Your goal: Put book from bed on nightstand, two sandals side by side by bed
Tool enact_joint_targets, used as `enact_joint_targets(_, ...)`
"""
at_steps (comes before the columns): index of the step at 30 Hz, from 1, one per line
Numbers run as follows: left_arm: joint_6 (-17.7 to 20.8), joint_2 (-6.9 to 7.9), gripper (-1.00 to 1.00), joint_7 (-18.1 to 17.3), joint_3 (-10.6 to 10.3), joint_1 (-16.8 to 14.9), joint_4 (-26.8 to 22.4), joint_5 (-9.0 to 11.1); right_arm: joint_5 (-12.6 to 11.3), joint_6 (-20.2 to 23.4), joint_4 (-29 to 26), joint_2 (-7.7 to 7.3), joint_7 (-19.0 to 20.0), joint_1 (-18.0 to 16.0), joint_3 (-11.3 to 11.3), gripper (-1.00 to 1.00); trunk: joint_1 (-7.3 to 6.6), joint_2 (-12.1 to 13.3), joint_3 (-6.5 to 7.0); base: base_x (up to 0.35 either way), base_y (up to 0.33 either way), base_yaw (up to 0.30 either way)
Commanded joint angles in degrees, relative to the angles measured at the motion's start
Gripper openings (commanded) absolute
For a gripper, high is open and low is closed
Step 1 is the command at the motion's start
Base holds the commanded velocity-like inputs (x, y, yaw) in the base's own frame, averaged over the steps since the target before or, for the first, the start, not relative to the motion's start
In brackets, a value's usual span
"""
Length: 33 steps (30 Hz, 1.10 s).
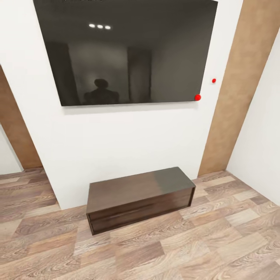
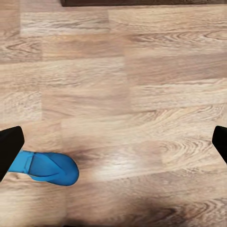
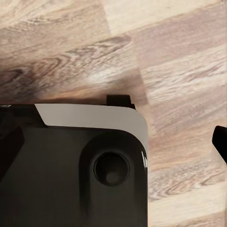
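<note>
A bright blue sandal [image 2: 49, 168] lies flat on the wood-plank floor [image 2: 142, 94] in the left wrist view, its heel end tucked behind one dark finger [image 2: 9, 149]. My left gripper [image 2: 113, 146] hangs open above the floor, the sandal off to one side of the gap and nothing between the fingers. My right gripper [image 3: 113, 146] is open too, pointing down at the robot's own black and white base [image 3: 90, 165]. The book, the bed and the nightstand are out of view.
Ahead in the head view, a large dark screen [image 1: 128, 50] hangs on a white wall [image 1: 116, 147]. Below it a low, long dark-brown cabinet [image 1: 140, 198] stands on the floor. Brown wall panels [image 1: 241, 89] flank the white section, and open floor lies in front.
</note>
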Motion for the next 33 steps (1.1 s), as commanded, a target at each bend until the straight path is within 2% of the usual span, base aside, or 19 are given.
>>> enact_joint_targets(1,-0.2,0.0,1.0,0.0,0.0,0.0,0.0,0.3,0.0,-0.2,0.0,0.0,0.0,0.0,-0.1,1.0,0.0,0.0,-0.06,0.004,-0.003,0.29)
enact_joint_targets(33,-0.2,-0.02,1.0,0.0,0.0,-0.1,0.0,0.3,0.0,-0.2,0.0,0.0,0.0,0.0,-0.1,1.0,0.0,0.0,-0.06,0.0,0.0,0.291)
